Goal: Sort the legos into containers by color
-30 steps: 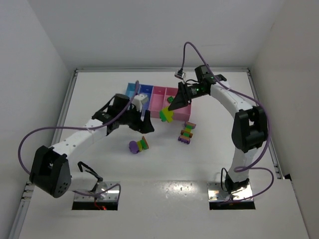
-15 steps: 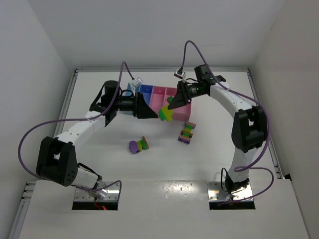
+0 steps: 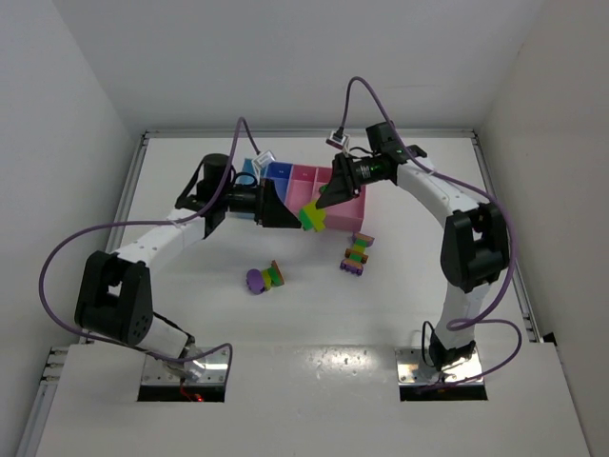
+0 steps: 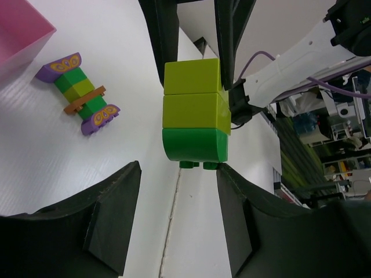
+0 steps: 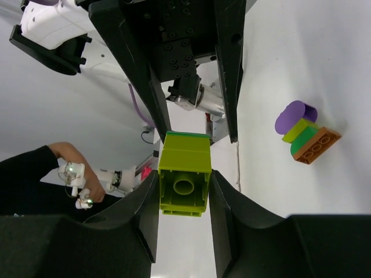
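Note:
My right gripper (image 5: 184, 180) is shut on a short stack of two yellow-green bricks and one green brick (image 5: 184, 172), held in the air in front of the containers (image 3: 285, 173). In the top view the stack (image 3: 312, 217) hangs between both grippers. My left gripper (image 4: 178, 169) is open and faces the stack's green end (image 4: 194, 145), with its fingers on either side and the right finger close to it. A purple, green and orange strip (image 3: 357, 254) and a round purple piece with green and orange bricks (image 3: 265, 278) lie on the table.
The row of bins stands at the back middle: light blue, blue and two pink. A pink bin corner (image 4: 20, 29) shows in the left wrist view. White walls close the table at the back and sides. Purple cables arch over both arms.
My left arm has risen further above the table near the bins, and its open gripper now meets the stack. My right gripper has shifted slightly left with the stack.

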Motion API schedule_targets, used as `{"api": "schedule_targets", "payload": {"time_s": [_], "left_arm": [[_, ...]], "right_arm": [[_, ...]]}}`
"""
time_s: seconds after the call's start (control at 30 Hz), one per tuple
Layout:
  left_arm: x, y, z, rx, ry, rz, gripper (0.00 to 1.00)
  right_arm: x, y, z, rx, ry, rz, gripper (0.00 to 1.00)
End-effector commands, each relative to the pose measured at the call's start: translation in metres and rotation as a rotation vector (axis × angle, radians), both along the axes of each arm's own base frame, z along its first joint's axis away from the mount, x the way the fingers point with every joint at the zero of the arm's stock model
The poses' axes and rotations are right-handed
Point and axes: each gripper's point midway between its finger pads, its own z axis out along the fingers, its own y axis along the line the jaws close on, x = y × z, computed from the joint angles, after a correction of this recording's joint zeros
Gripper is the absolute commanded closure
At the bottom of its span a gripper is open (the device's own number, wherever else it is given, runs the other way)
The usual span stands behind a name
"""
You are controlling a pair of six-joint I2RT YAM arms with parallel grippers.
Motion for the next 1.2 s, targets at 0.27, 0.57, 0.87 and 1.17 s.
{"api": "schedule_targets", "payload": {"time_s": [0.27, 0.57, 0.87, 1.17], "left_arm": [[-0.005, 0.002, 0.022, -0.051, -0.116, -0.091, 0.4], [-0.001, -0.001, 0.023, -0.06, -0.067, -0.151, 0.39], [0.015, -0.006, 0.007, -0.039, 0.039, -0.147, 0.84], [0.001, 0.0, -0.005, -0.007, 0.042, -0.153, 1.0]], "right_arm": [[0.004, 0.002, 0.007, 0.059, 0.004, 0.041, 0.95], [0.004, 0.006, 0.009, 0.062, -0.004, 0.051, 0.95], [0.006, 0.01, 0.011, 0.058, -0.044, 0.049, 0.95], [0.032, -0.013, 0.009, 0.018, -0.102, -0.059, 0.96]]}}
